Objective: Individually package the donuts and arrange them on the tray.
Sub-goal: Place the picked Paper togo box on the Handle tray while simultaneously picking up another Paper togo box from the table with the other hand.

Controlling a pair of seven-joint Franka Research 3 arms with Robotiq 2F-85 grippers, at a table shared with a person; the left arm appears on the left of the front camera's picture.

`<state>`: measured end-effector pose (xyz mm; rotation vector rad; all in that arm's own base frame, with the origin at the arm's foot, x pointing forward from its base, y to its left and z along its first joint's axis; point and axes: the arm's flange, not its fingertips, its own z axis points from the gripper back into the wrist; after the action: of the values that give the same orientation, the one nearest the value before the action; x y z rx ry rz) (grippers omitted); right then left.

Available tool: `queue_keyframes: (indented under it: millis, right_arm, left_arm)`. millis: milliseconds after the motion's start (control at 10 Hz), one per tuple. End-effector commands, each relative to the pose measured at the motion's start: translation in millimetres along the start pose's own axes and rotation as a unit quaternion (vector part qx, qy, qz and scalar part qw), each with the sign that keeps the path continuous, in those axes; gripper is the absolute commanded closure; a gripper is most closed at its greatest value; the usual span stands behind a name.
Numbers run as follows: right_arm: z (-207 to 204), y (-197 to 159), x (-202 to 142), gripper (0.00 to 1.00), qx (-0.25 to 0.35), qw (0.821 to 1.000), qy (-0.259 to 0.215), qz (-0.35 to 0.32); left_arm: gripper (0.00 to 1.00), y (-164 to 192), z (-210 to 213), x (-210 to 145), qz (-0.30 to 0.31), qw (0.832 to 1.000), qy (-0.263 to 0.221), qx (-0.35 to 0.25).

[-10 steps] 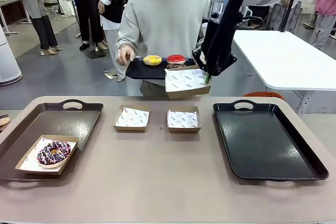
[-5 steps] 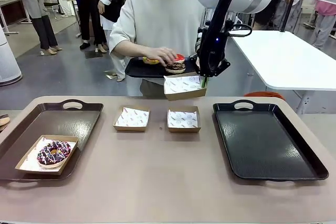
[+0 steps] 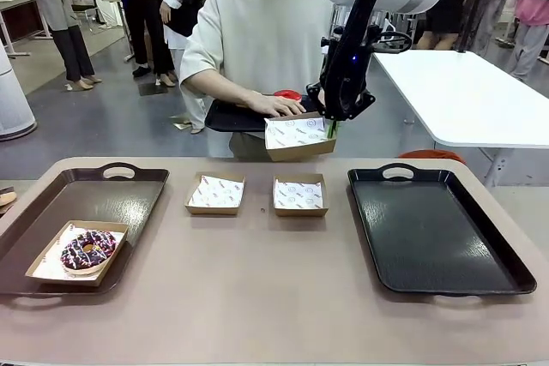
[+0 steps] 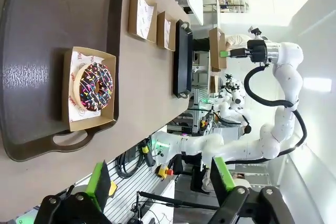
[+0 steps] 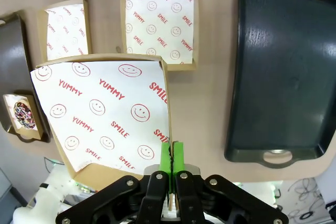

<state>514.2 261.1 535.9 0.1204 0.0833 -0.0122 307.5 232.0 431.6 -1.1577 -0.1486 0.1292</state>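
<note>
One chocolate donut (image 3: 87,249) sits boxed at lower left; the right gripper (image 3: 333,130), pinching the rim of an empty paper-lined box (image 3: 298,136), presents it for the next.

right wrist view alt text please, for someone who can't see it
The right arm's jaws are shut on the rim of a paper-lined box held above the table. Below lie two more lined boxes and a black tray.
</note>
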Motion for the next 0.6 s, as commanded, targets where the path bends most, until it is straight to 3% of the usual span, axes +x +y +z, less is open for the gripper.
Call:
queue_keyframes:
  millis: [0,500]
  right_arm:
    - [-3.1,-3.7,-3.2,1.00,-0.002,1.000,0.000,-0.002]
    - [-3.1,-3.7,-3.2,1.00,-0.002,1.000,0.000,-0.002]
  left_arm:
    - [0.00,-1.4,-0.9,-4.6,-0.009,1.000,-0.006,-0.011]
    - [0.00,-1.4,-0.9,-4.6,-0.009,1.000,-0.006,-0.011]
